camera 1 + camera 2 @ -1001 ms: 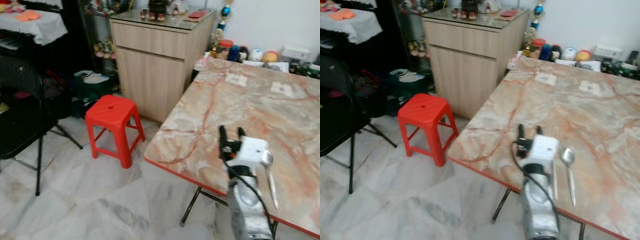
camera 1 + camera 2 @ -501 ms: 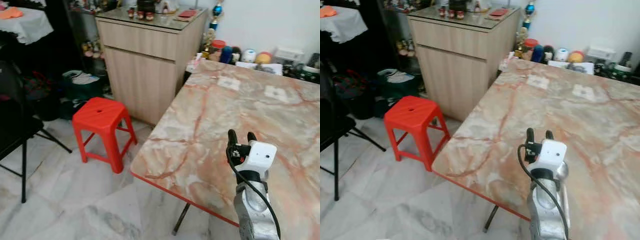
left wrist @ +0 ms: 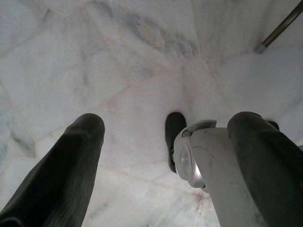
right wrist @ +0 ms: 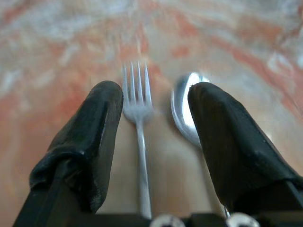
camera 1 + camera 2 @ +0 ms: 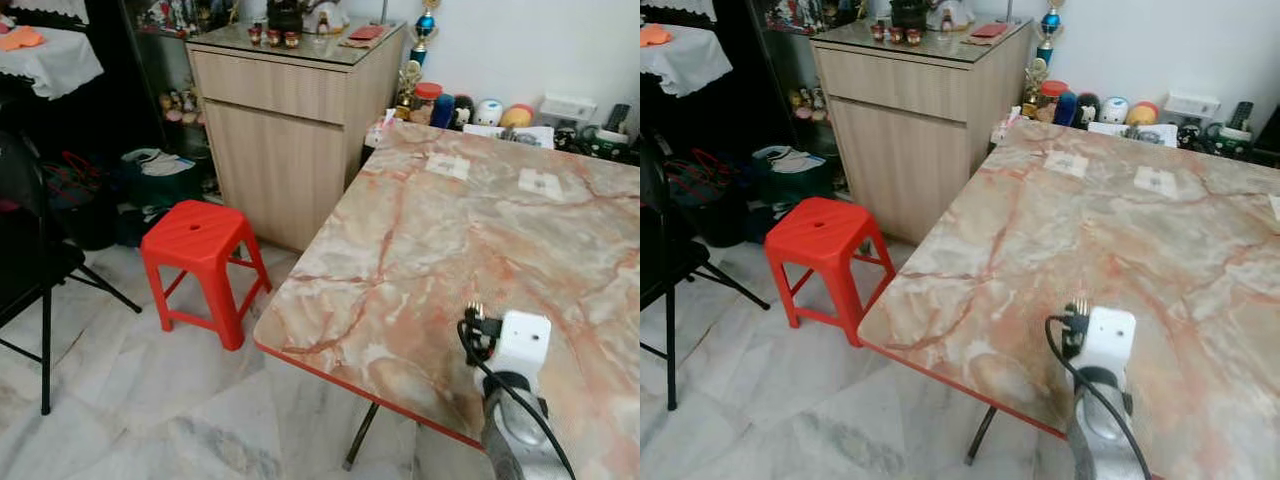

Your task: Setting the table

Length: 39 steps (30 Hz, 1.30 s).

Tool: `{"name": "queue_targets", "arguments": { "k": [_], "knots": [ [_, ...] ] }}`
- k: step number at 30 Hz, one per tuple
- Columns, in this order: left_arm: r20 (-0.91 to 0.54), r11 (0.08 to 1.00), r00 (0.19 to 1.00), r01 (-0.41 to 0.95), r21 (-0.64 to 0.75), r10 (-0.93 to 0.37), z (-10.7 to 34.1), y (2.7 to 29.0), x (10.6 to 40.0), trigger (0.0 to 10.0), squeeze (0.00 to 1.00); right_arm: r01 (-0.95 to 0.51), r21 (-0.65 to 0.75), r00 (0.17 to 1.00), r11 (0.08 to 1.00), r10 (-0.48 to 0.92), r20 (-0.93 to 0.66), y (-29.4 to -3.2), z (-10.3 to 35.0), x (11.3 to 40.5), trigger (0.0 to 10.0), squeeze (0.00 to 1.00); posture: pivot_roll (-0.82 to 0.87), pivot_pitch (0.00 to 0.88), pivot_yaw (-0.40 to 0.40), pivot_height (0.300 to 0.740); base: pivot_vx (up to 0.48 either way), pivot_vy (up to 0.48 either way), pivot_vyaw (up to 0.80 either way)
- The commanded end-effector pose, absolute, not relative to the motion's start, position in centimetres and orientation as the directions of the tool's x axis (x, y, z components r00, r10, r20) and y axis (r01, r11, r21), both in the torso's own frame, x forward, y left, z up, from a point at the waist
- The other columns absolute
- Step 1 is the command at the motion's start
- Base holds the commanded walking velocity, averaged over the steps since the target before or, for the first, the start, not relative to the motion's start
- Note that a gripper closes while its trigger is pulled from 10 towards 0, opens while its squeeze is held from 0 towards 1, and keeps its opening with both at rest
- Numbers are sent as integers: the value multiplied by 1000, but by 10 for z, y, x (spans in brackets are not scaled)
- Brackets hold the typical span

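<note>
Two silver pieces, fork (image 4: 138, 124) and spoon (image 4: 185, 109), lie side by side on the marble tabletop (image 5: 470, 230) near its front edge. My right end effector (image 4: 154, 137) hovers over them, fingers spread. Left end effector (image 3: 165, 156) hangs spread above floor (image 3: 118, 61). Red stool (image 5: 198, 240) stands beside the tabletop.

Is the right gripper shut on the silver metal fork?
No: the right gripper is open, with the silver metal fork and shiny metal spoon lying between its black fingers on the marble table.

Fork (image 4: 138, 123) and spoon (image 4: 183, 111) between claw (image 4: 154, 142) fingers.
</note>
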<state>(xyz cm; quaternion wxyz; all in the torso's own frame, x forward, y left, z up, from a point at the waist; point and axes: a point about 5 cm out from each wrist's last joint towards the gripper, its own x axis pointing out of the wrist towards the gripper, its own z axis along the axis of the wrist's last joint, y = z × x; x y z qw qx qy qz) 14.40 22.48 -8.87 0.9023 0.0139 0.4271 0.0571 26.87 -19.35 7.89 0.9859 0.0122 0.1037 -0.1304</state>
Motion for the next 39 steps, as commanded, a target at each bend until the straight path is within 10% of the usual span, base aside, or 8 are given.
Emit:
{"name": "queue_targets", "arguments": {
  "k": [1, 39],
  "knots": [
    [-786, 993, 608, -86, 75, 112, -91, 226, 137, 10000, 0, 246, 10, 948, 969, -238, -213, -190, 85, 268, 10000, 0, 16, 103, -23, 740, 0, 0, 0],
    [-809, 995, 579, -52, 85, 99, -94, 227, 131, 10000, 0, 263, 27, 901, 964, -235, -365, -191, 72, 271, 10000, 0, 17, 85, -14, 740, 0, 0, 0]
  ]
}}
